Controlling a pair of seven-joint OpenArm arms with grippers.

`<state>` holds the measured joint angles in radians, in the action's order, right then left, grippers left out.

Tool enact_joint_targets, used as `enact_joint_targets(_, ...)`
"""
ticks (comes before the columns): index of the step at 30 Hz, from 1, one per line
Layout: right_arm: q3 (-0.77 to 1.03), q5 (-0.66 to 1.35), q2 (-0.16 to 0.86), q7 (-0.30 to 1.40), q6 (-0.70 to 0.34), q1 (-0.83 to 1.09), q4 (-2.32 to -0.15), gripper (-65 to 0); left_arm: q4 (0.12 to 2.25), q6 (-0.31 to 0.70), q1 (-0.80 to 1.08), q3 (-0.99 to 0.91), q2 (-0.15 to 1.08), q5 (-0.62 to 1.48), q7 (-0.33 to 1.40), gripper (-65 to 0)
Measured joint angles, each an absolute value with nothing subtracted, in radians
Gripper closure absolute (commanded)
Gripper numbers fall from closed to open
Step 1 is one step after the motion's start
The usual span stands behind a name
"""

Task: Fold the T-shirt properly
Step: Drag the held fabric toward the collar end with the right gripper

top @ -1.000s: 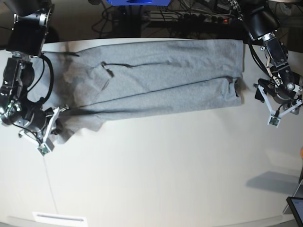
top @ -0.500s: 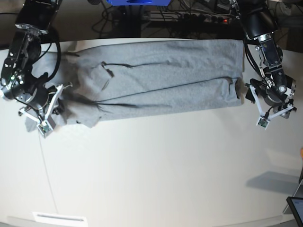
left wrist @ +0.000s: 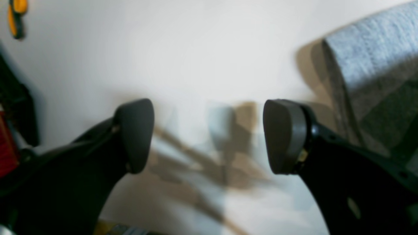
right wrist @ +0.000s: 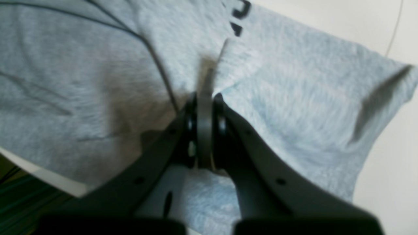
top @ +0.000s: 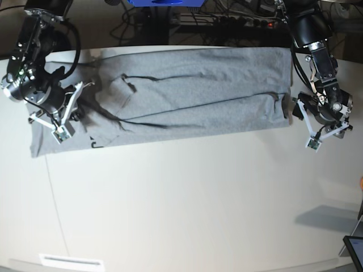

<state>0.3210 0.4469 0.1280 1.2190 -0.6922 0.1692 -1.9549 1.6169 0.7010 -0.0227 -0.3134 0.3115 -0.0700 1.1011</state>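
The heather-grey T-shirt (top: 193,96) lies stretched lengthwise along the far side of the white table (top: 187,204). Its near left corner shows a bit of black print (top: 95,144). My right gripper (top: 76,109), on the base view's left, is shut on a pinched ridge of the T-shirt (right wrist: 294,107); in the right wrist view the right gripper (right wrist: 205,98) holds the fold, with black letters (right wrist: 241,11) above it. My left gripper (top: 299,110) stands open just off the shirt's right edge. In the left wrist view the left gripper (left wrist: 209,133) holds nothing, with the T-shirt (left wrist: 369,65) at the upper right.
Cables and a blue object (top: 164,3) sit behind the table's far edge. A tablet corner (top: 354,249) shows at the near right, a white label (top: 71,262) at the near left. A thin cord (top: 57,209) runs across the table. An orange-yellow tool (left wrist: 16,13) lies beyond the left gripper.
My right gripper has carried the bunched left part of the shirt toward the table's far side, and the near left corner now lies flat. The left gripper shifted slightly toward the shirt, still open.
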Motion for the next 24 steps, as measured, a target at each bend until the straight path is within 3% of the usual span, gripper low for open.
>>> enact_joint_targets(24, 0.336, 0.441, 0.11, 1.213, -0.692, 0.308, -1.954, -0.1, 1.583, 0.701, -0.022, -0.313, 0.321, 0.005, 1.098, -50.7)
